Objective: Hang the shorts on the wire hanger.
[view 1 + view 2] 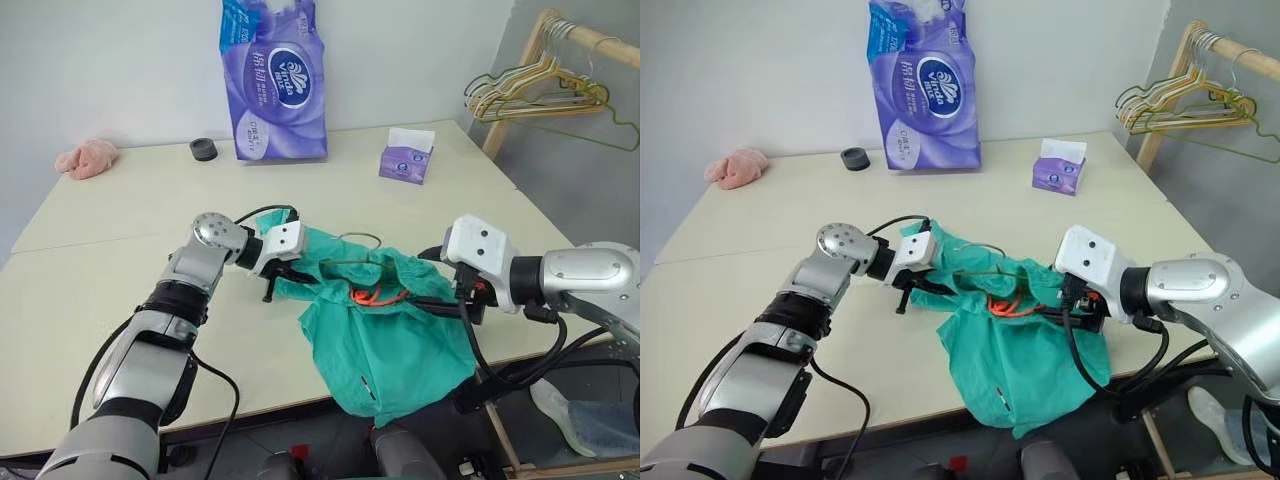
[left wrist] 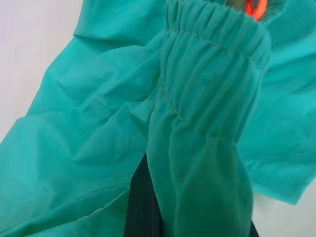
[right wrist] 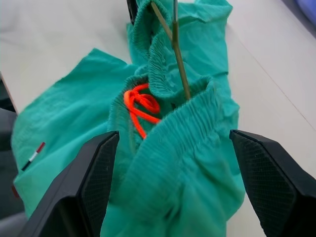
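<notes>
The teal-green shorts (image 1: 385, 340) lie bunched at the table's front edge, with one leg hanging over it. An orange cord (image 3: 140, 106) shows inside the gathered waistband. The olive-green wire hanger (image 3: 178, 59) runs into the waist opening, and its hook (image 1: 362, 238) sticks up out of it above the cloth. My left gripper (image 1: 282, 272) is shut on the waistband's left end; in the left wrist view the elastic band (image 2: 207, 98) folds over a dark finger (image 2: 140, 212). My right gripper (image 3: 174, 136) stands open at the right side of the shorts, its fingers wide on either side of the waistband.
A tall purple tissue pack (image 1: 272, 85), a small purple tissue box (image 1: 406, 160), a black tape roll (image 1: 204, 150) and a pink cloth lump (image 1: 88, 157) sit along the back of the table (image 1: 120, 270). A wooden rack with several wire hangers (image 1: 540, 95) stands at the right.
</notes>
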Controlling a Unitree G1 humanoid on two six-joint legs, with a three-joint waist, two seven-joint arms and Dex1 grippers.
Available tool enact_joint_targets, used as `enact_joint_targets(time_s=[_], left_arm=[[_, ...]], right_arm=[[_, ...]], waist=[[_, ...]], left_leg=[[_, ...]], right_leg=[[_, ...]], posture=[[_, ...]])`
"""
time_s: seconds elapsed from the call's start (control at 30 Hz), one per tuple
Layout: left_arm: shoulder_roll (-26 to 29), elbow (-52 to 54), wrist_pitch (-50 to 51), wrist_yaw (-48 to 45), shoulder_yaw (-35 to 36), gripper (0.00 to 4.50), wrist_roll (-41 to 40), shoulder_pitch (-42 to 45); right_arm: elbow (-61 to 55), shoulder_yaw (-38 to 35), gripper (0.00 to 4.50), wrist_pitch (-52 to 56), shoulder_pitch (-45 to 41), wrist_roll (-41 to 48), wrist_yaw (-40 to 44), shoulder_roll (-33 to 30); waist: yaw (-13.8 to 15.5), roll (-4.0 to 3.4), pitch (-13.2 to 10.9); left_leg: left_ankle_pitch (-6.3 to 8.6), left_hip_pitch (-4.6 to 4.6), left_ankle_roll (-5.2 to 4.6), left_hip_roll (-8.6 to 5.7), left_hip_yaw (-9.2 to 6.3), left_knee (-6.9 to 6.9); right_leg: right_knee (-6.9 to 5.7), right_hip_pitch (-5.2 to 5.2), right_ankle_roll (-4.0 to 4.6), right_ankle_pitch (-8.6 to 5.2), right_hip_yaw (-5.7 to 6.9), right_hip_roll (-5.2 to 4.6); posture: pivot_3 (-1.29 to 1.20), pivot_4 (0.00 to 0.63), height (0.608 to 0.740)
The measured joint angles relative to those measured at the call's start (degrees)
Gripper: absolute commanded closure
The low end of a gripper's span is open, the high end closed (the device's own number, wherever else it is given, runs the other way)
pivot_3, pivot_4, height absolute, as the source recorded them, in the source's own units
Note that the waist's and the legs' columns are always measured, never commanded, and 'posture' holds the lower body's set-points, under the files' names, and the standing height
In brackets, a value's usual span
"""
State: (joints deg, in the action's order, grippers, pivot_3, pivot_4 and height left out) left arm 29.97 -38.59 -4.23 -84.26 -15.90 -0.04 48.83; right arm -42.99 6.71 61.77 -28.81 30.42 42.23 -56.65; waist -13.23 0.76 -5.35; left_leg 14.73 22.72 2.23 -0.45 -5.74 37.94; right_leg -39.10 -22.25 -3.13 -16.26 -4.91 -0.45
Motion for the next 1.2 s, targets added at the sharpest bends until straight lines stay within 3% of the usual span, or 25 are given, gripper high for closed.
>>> enact_joint_targets(time_s=[0.17,0.43,0.6,0.67,0.77,0.93,1.07,1.2], left_arm=[[0.2,0.4,0.2,0.2,0.1,4.5,-0.1,-0.7],[0.2,0.6,-0.4,-0.1,0.0,4.5,0.0,-2.3],[0.0,1.8,-1.4,0.2,-0.2,4.5,0.4,-4.1],[-0.2,2.5,-1.5,0.6,-0.3,4.5,0.6,-4.6],[-0.8,3.2,-1.5,1.5,-0.6,4.5,1.0,-5.7],[-3.3,4.8,-1.2,2.9,-0.8,4.5,0.9,-6.0],[-4.9,5.4,-0.2,3.6,-0.8,4.5,0.6,-6.0],[-4.8,5.4,0.3,3.6,-0.8,4.5,0.6,-6.0]], right_arm=[[4.9,1.2,0.69,-1.4,-0.5,-5.6,-6.4,4.1],[5.9,1.2,0.69,-3.0,-2.5,-7.5,-5.8,3.3],[4.4,-1.8,0.69,-1.2,-2.7,-1.2,-2.1,5.5],[3.7,-5.5,0.69,0.1,-2.1,1.5,0.5,2.6],[3.0,-12.4,0.69,1.5,4.3,3.0,4.3,-5.5],[-0.2,-18.2,0.69,2.3,16.2,4.2,6.8,-9.6],[-4.1,-16.2,0.69,2.2,21.2,3.1,3.5,-8.7],[-4.8,-9.5,0.69,1.2,21.5,-1.3,-2.8,-5.3]], waist=[[-0.7,-0.08,0.1],[-1.2,-0.22,0.2],[-1.3,-0.25,0.2],[-1.0,-0.27,0.2],[-0.7,-0.26,0.2],[-0.9,-0.35,0.3],[-1.1,-0.38,0.4],[-1.2,-0.41,0.4]], left_leg=[[0.0,-0.01,0.0,-0.02,0.04,-0.01],[0.0,0.0,0.0,-0.02,-0.02,-0.02],[0.0,0.03,0.0,-0.03,-0.05,-0.02],[0.0,0.07,0.0,-0.11,-0.11,0.01],[0.0,0.08,0.0,-0.2,-0.21,0.02],[0.0,0.05,0.0,-0.2,-0.18,0.01],[0.0,0.06,0.0,-0.19,-0.19,0.0],[0.0,0.05,0.0,-0.19,-0.19,0.01]], right_leg=[[0.0,0.0,0.0,0.0,-0.04,-0.02],[0.02,0.0,0.0,0.0,0.01,-0.04],[0.02,0.0,0.0,0.0,0.04,-0.04],[0.04,0.02,-0.01,-0.01,0.12,-0.14],[0.09,0.11,-0.06,-0.03,0.29,-0.28],[0.08,0.15,-0.08,-0.05,0.29,-0.26],[0.08,0.15,-0.1,-0.06,0.3,-0.23],[0.07,0.15,-0.1,-0.06,0.27,-0.22]], posture=[[-0.27,0.023,0.74],[-0.27,0.022,0.74],[-0.27,0.025,0.74],[-0.27,0.027,0.74],[-0.28,0.031,0.74],[-0.29,0.034,0.74],[-0.28,0.035,0.74],[-0.28,0.035,0.74]])
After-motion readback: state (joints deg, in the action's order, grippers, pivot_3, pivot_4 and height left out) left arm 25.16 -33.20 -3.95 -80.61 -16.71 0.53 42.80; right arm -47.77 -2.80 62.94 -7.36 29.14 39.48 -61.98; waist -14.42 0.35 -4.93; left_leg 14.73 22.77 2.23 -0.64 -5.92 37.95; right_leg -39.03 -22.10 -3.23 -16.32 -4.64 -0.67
